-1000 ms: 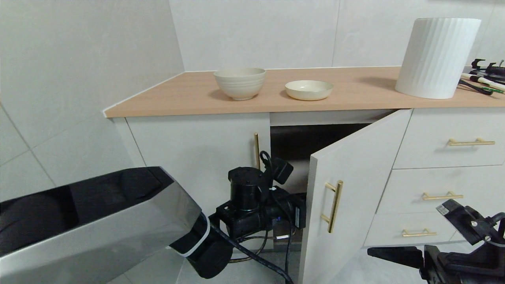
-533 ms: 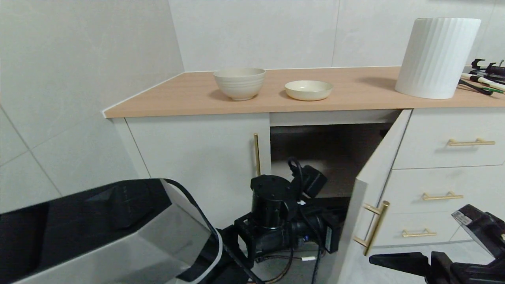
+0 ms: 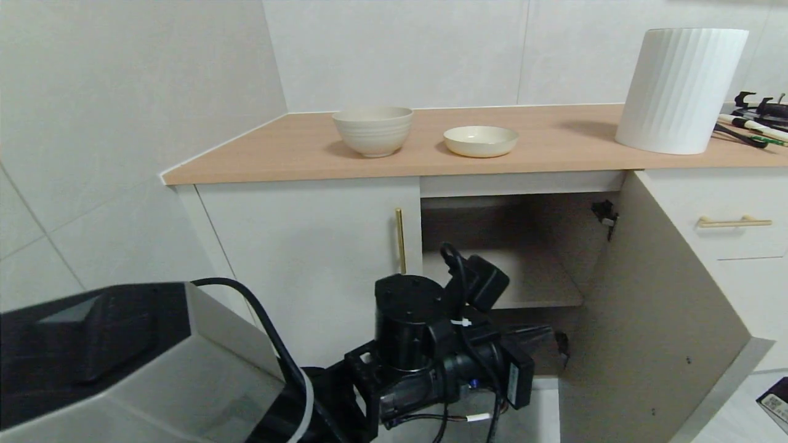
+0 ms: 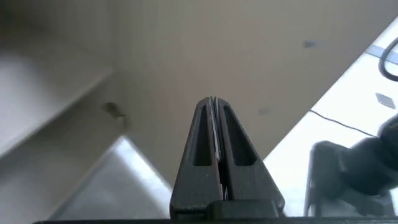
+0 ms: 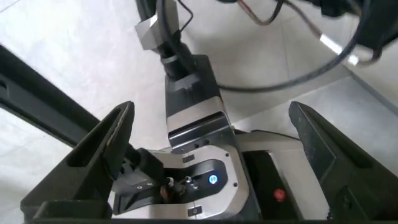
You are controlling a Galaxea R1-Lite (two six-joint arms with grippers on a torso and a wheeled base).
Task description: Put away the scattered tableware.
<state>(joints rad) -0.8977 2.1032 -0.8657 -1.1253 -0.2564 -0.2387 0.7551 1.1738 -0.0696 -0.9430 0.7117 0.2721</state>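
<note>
Cabinet door [image 3: 652, 307], lower right, has swung wide open; left gripper [image 4: 213, 104] fingers pressed together, right gripper [image 5: 211, 118] fingers spread.

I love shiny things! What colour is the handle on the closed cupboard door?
Gold. The handle shows best in the head view.

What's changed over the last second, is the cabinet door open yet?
The cabinet door swung from ajar to wide open, toward the robot's right, baring the shelf. The left gripper, shut and empty, moved right with it, apparently pushing its inner face. The right gripper, open, drew back toward the lower right. The bowl and plate stayed on the counter.
</note>
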